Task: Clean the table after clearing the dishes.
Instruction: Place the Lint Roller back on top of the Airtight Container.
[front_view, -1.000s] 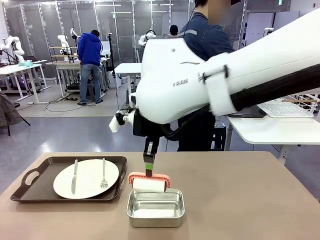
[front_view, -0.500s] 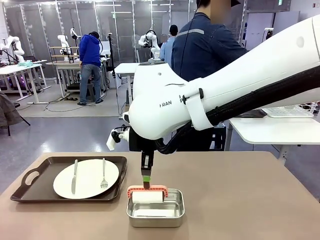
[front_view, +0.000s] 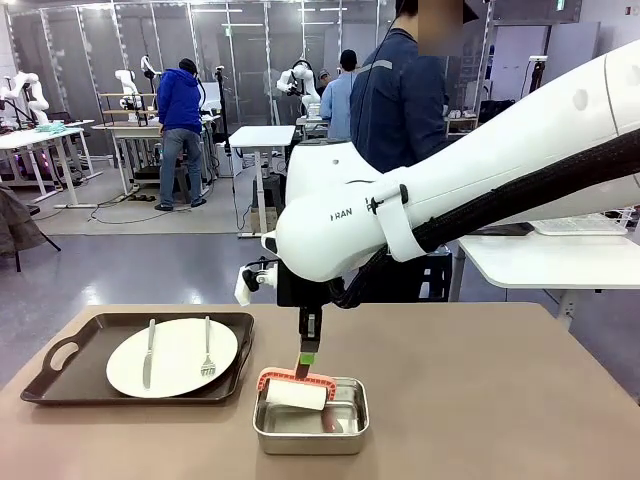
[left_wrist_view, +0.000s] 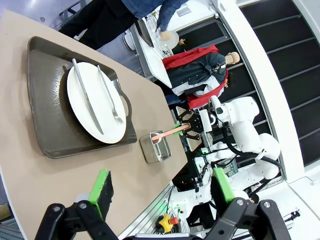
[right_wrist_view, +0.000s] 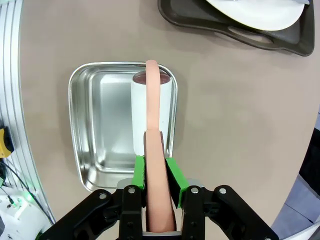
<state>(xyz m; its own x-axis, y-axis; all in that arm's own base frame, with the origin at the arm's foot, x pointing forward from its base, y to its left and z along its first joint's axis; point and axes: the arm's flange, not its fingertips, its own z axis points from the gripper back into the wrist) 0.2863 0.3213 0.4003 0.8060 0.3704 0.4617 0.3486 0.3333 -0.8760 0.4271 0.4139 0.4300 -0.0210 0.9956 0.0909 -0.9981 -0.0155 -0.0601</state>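
My right gripper (front_view: 308, 357) (right_wrist_view: 155, 167) is shut on the pink handle of a lint roller (front_view: 296, 392) (right_wrist_view: 152, 102). The roller's white roll hangs tilted inside a small steel pan (front_view: 262, 430) (right_wrist_view: 95, 125) near the front middle of the beige-brown table (front_view: 480, 400). To the left, a white plate (front_view: 172, 356) (left_wrist_view: 95, 102) with a knife and a fork lies on a dark handled tray (front_view: 60, 355) (left_wrist_view: 45, 100). My left gripper (left_wrist_view: 162, 185) is open and holds nothing, high above the table's left end.
A person in a dark jacket stands at the table's far edge, behind my right arm. A white table (front_view: 540, 255) stands at the back right. The tabletop to the right of the pan is bare.
My right arm has lowered the roller from the pan's far rim down into the pan and shifted slightly right. The plate and tray have not moved.
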